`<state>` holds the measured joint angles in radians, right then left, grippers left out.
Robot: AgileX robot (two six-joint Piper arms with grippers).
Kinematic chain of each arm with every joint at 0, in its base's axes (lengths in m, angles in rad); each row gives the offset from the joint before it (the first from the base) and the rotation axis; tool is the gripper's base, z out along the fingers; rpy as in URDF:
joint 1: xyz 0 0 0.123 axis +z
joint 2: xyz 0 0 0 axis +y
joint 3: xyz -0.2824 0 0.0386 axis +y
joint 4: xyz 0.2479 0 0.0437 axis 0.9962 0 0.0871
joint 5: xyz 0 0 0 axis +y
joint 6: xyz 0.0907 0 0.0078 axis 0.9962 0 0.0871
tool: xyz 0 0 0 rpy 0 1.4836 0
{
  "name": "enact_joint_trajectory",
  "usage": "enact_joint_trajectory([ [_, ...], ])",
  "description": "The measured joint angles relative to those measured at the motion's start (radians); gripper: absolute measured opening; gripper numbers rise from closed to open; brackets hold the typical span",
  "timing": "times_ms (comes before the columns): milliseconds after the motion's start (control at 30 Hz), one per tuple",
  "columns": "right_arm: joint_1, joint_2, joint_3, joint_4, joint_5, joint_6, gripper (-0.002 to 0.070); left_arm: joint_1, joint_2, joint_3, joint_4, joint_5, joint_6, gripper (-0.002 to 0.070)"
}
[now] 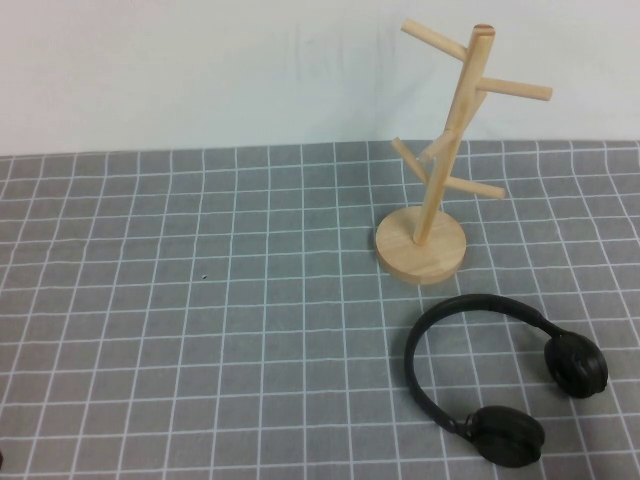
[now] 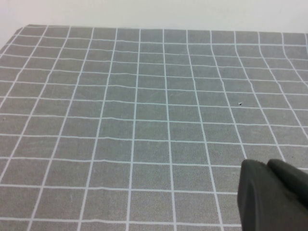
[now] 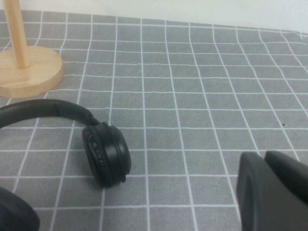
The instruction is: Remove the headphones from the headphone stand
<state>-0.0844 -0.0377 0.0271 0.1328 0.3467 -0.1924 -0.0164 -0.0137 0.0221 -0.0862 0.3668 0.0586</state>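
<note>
The black headphones (image 1: pixel 508 436) lie flat on the grey grid cloth in front of the wooden headphone stand (image 1: pixel 421 248), off its pegs. The stand is upright at the back right, and its pegs are bare. In the right wrist view both ear cups of the headphones (image 3: pixel 108 155) and the stand's base (image 3: pixel 30 72) show. My right gripper (image 3: pixel 263 155) is shut and empty, low over the cloth, apart from those ear cups. My left gripper (image 2: pixel 266 163) is shut and empty over bare cloth on the left side. Neither gripper shows in the high view.
The grey cloth with white grid lines (image 1: pixel 200 300) covers the table up to a white wall (image 1: pixel 200 60) at the back. A tiny dark speck (image 1: pixel 204 276) lies on the cloth left of centre.
</note>
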Motion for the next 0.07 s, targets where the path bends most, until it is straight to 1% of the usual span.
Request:
enact_joint_trajectory([
  [67,0.000,0.000,0.000,0.000,0.000,0.000,-0.0006,0.000,0.000,0.000,0.000,0.000,0.000,-0.0004],
])
